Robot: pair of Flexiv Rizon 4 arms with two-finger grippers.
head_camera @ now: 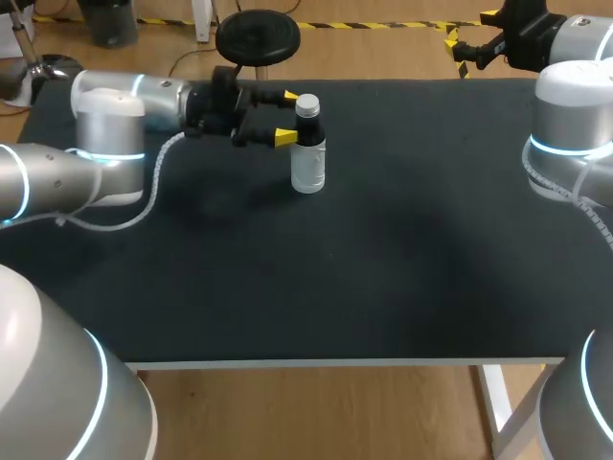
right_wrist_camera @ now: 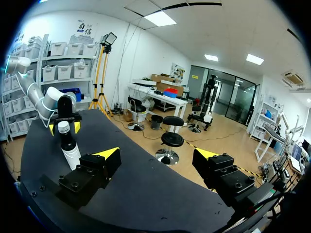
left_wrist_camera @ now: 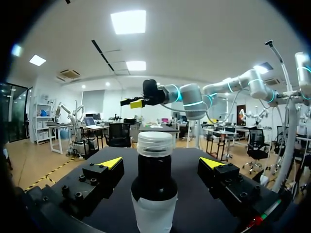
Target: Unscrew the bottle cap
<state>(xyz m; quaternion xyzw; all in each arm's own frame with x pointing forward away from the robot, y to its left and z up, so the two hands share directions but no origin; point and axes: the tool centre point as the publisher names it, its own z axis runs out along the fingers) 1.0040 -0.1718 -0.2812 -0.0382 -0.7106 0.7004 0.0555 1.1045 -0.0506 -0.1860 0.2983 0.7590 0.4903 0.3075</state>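
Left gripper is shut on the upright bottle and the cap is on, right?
No: the left gripper is open. The left wrist view shows gaps between both fingers and the upright bottle; the cap is on.

A black-topped table (head_camera: 383, 287) on white legs (head_camera: 498, 407) stands on a light wooden floor (head_camera: 316, 412). Behind its far edge sits a round black stool (head_camera: 257, 35), near a yellow-and-black striped tape line (head_camera: 383, 23). Overhead, bright ceiling panels (left_wrist_camera: 128, 21) glow. White walls (right_wrist_camera: 121, 53) carry shelves of pale bins (right_wrist_camera: 58, 63), and glass doors (right_wrist_camera: 228, 92) stand farther off.
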